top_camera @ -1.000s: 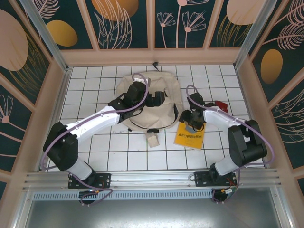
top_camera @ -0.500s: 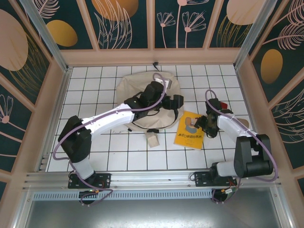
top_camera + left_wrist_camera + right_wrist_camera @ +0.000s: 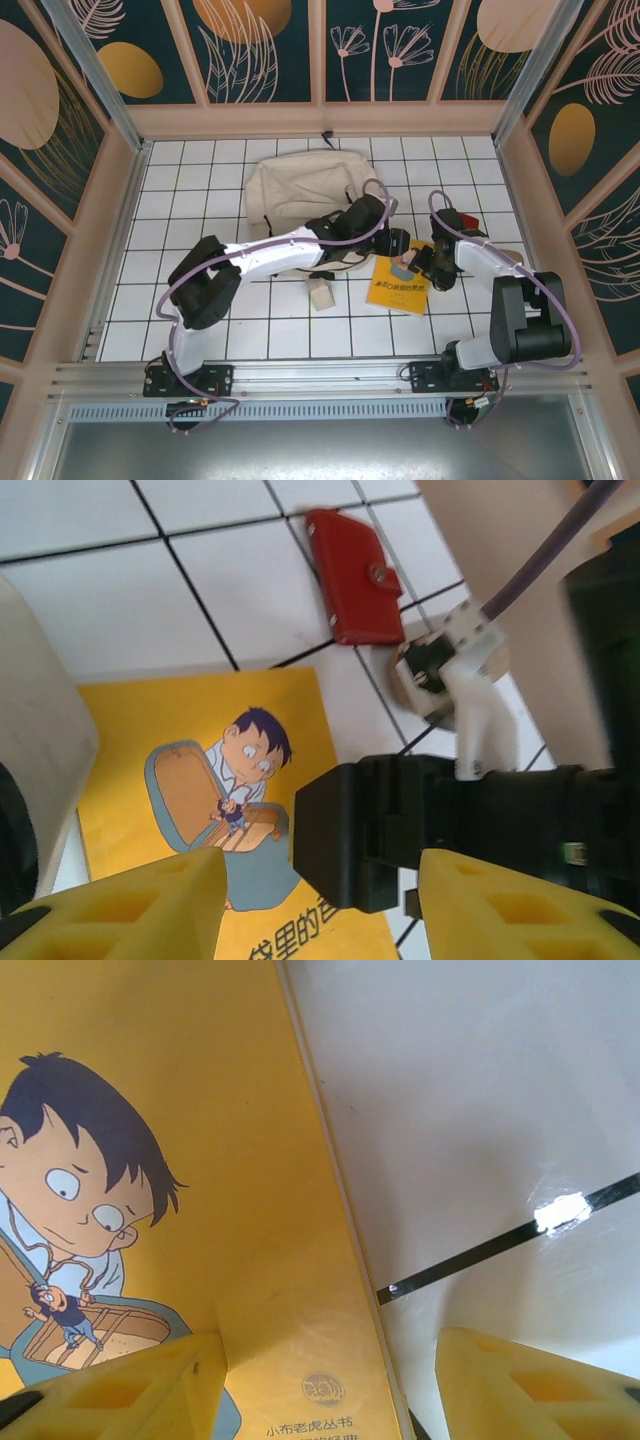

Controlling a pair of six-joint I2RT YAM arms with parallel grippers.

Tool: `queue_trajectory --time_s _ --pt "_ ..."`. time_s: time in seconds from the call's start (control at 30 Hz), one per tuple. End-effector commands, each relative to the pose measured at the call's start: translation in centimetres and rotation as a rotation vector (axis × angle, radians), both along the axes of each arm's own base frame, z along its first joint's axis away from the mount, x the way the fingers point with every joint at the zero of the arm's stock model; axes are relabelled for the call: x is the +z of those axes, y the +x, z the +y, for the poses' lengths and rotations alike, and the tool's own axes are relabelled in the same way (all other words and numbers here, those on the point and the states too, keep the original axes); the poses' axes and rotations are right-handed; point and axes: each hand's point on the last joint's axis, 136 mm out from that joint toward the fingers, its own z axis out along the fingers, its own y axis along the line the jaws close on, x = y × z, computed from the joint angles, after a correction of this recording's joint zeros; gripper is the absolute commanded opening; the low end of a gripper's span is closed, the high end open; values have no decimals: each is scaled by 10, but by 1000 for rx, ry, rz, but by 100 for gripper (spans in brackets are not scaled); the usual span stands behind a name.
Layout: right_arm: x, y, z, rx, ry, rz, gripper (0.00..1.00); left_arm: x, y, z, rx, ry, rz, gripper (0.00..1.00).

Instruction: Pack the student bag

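tabletop of white tiles seen from above. the student bag, a cream backpack, lies flat at the back centre. both arms meet over a yellow picture book lying flat just right of the bag. the left gripper hovers above the cover, jaws apart and empty. the right gripper straddles the book's right edge, jaws apart, probably to pinch it up for packing. the cover shows a cartoon boy peering into a blue case; small print reads "小布老虎丛书". a red wallet lies nearby.
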Motion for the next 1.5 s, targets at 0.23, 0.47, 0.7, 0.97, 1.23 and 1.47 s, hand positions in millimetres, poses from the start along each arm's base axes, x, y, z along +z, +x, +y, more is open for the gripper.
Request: queue_trajectory --time_s 0.23,0.47,0.7,0.97,1.23,1.47 --pt "-7 -4 4 6 30 23 54 -76 0 32 104 249 58 45" --pt "-6 -2 6 9 38 15 50 -100 3 52 168 343 63 48" --pt "-2 -1 12 16 74 8 46 -119 -9 40 103 328 131 53" --pt "-5 0 18 55 99 25 47 -130 -15 35 71 322 167 50" --pt "18 14 36 133 191 -25 47 -140 -18 29 34 299 208 49" --pt "56 23 59 189 323 -120 47 -144 -15 33 39 271 231 43"
